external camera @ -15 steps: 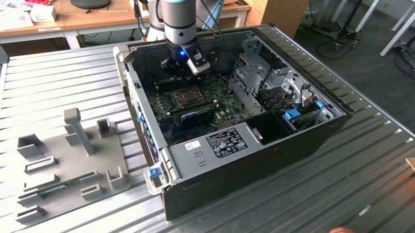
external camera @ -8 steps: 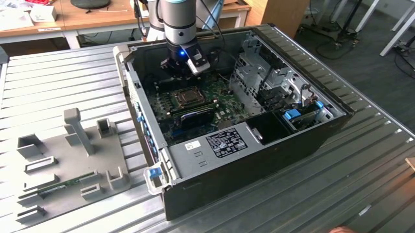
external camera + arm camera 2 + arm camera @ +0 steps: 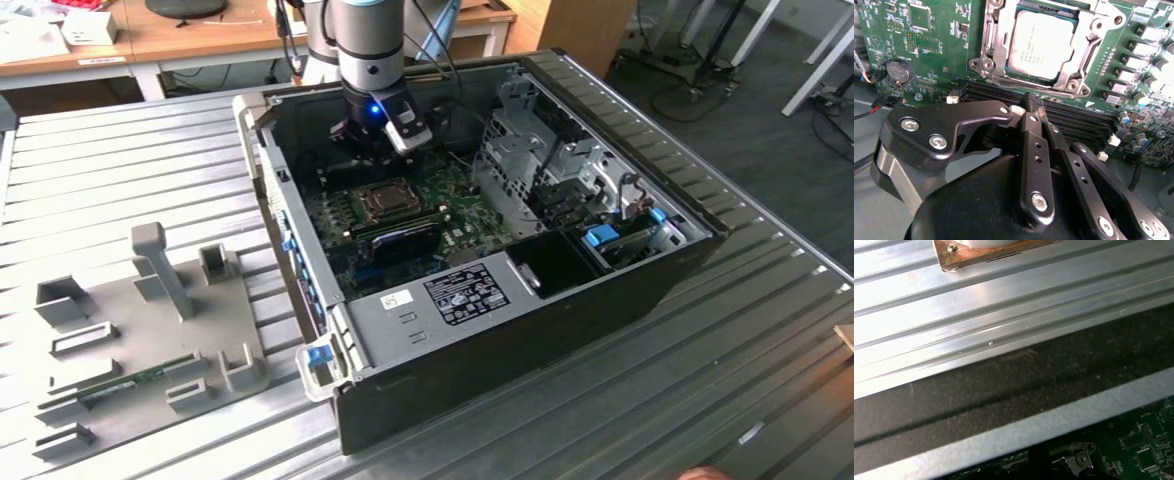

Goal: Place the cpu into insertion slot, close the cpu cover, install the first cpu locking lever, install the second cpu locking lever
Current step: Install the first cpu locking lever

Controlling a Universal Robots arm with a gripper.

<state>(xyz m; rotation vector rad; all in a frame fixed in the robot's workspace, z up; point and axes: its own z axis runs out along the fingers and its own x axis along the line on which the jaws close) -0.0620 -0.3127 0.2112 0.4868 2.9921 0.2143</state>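
The robot's hand (image 3: 1026, 107), fingers pressed together and holding nothing, hovers just beside the insertion slot (image 3: 1046, 45), where the cpu (image 3: 1044, 42) lies seated under the cpu cover (image 3: 999, 55).

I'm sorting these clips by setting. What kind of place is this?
Probably a robotics lab or workshop. An open computer case lies on a ribbed metal table, with the arm's hand above its green circuit board. Wooden desks stand behind, and a grey parts fixture sits on the table.
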